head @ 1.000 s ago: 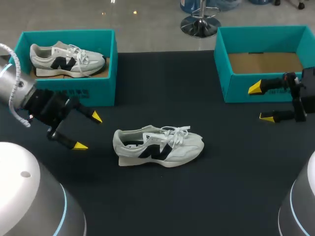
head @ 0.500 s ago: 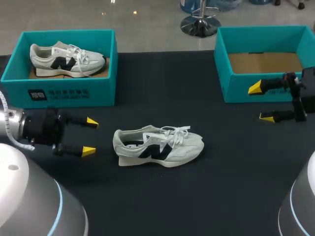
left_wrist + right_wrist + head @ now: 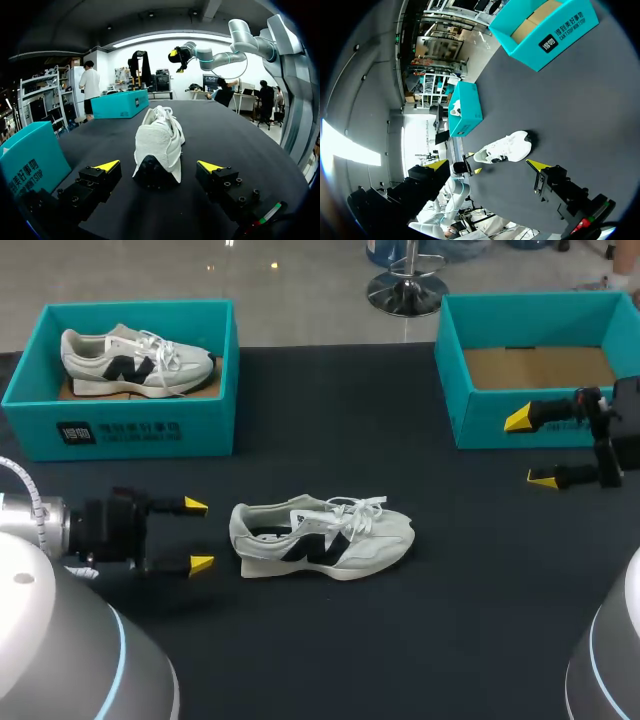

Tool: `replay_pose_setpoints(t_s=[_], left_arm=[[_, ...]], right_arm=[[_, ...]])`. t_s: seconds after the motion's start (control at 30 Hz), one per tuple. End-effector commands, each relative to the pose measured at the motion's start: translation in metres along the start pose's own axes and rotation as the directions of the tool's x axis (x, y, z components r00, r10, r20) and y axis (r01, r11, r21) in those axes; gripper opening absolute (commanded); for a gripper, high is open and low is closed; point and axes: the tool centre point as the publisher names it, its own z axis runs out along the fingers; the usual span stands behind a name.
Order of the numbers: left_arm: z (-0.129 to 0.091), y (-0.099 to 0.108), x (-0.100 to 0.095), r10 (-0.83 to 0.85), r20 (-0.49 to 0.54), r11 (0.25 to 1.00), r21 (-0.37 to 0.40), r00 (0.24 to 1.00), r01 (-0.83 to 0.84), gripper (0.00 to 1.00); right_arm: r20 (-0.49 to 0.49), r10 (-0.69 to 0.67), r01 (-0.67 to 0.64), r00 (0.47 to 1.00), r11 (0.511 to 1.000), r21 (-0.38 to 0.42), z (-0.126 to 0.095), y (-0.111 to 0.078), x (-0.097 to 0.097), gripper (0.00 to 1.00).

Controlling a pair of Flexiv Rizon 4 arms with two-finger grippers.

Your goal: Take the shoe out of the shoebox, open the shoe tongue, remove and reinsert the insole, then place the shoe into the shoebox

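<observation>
A white sneaker with black side marks lies on its sole in the middle of the black table, toe to the right. My left gripper is open just left of its heel, fingers level and pointing at it. In the left wrist view the heel sits straight ahead between the open yellow tips of the left gripper, untouched. My right gripper hangs open in front of the empty teal shoebox, far from the sneaker. The right gripper holds nothing.
A second teal shoebox at the back left holds another white sneaker. The empty box's front wall stands right behind my right gripper's upper finger. Open black tabletop surrounds the loose sneaker.
My left gripper has swung from a tilted pose by the left box down and rightward, levelling out close behind the sneaker's heel. The right arm and sneaker have stayed put.
</observation>
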Motion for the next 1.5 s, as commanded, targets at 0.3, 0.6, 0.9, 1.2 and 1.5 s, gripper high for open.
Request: replay_pose_setpoints(t_s=[0.3,0.6,0.9,1.2,1.5], left_arm=[[0.008,0.014,-0.010,-0.010,-0.053,1.000,-0.014,0.999,0.009,1.00],[0.002,0.020,-0.026,-0.002,-0.095,1.000,-0.006,0.995,0.001,1.00],[-0.004,0.023,-0.031,-0.002,-0.113,1.000,-0.010,0.994,0.001,1.00],[-0.006,0.022,-0.029,-0.015,-0.144,1.000,-0.007,0.990,0.014,1.00],[-0.006,0.022,-0.029,-0.015,-0.144,1.000,-0.007,0.990,0.014,1.00]], right_arm=[[0.003,0.001,-0.001,1.000,1.000,-0.003,0.000,-0.001,0.000,1.00],[0.003,0.001,-0.001,1.000,1.000,-0.003,0.000,-0.001,0.000,1.00],[0.003,0.001,-0.001,1.000,1.000,-0.003,0.000,-0.001,0.000,1.00],[0.003,0.001,-0.001,1.000,1.000,-0.003,0.000,-0.001,0.000,1.00],[0.003,0.001,-0.001,1.000,1.000,-0.003,0.000,-0.001,0.000,1.00]])
